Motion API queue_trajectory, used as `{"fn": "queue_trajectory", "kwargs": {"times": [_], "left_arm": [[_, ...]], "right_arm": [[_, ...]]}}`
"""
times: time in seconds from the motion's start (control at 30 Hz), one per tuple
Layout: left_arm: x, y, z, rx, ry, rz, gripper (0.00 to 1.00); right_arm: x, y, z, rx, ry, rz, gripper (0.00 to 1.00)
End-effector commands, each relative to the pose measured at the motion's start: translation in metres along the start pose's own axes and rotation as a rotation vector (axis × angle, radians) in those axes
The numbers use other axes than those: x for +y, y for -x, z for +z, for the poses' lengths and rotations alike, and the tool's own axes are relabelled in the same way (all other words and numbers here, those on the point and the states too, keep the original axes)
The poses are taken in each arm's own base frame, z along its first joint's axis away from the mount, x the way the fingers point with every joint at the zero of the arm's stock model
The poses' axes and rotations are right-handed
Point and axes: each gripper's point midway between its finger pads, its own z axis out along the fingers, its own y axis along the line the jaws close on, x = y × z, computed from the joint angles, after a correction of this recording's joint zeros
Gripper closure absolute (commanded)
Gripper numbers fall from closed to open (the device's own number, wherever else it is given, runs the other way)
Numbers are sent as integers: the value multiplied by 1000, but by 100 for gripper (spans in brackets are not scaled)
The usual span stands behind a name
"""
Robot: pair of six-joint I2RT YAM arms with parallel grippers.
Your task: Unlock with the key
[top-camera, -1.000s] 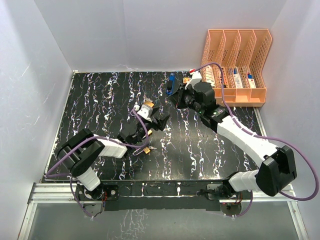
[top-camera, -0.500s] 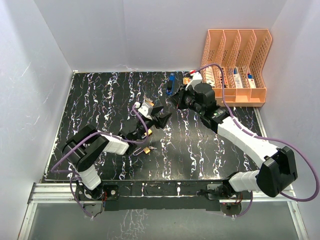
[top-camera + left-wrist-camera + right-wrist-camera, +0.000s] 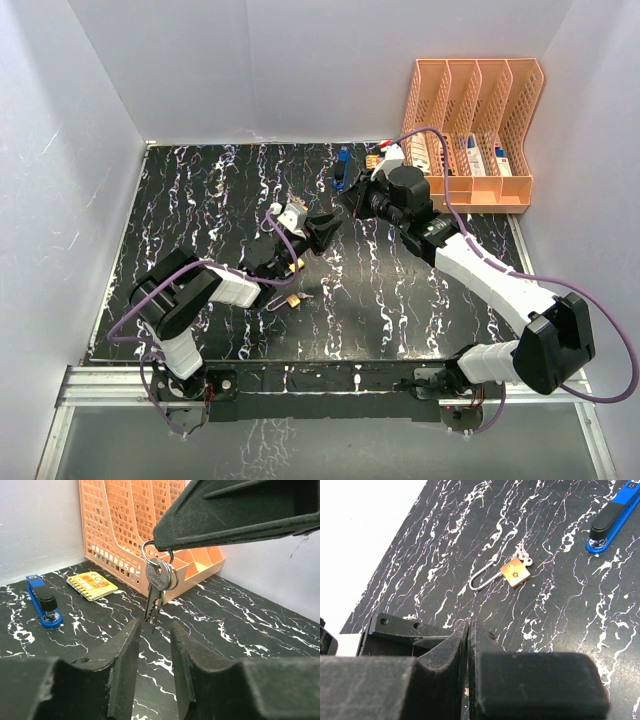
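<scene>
My left gripper (image 3: pixel 322 228) narrower vs 1 s ago, still closing.
Right gripper (image 3: pixel 345 198) clenched on 2 keys (image 3: pixel 159 577); 1 padlock (image 3: pixel 293 300) at 7 o'clock of left.

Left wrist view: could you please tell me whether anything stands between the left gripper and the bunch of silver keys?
Nothing visible does. The bunch of silver metal keys hangs from the right gripper, straight ahead of the left gripper, whose jaws stand apart. The blue stapler and the yellow notepad lie well aside.
</scene>
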Motion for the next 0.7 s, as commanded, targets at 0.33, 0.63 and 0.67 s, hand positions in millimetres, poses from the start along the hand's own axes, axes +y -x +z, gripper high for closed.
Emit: {"fn": "queue_trajectory", "kwargs": {"times": [0.33,0.63,0.67], "left_arm": [[-4,29,2,-78,-15,9,100],[-5,22,-2,16,-8,0,100],[-5,19,-2,41,-9,-4,100]], "right_arm": [[5,15,-6,-68,3,13,100],[-6,14,-5,-74,-58,48,100],[-7,13,-4,-72,-60,49,100]]}}
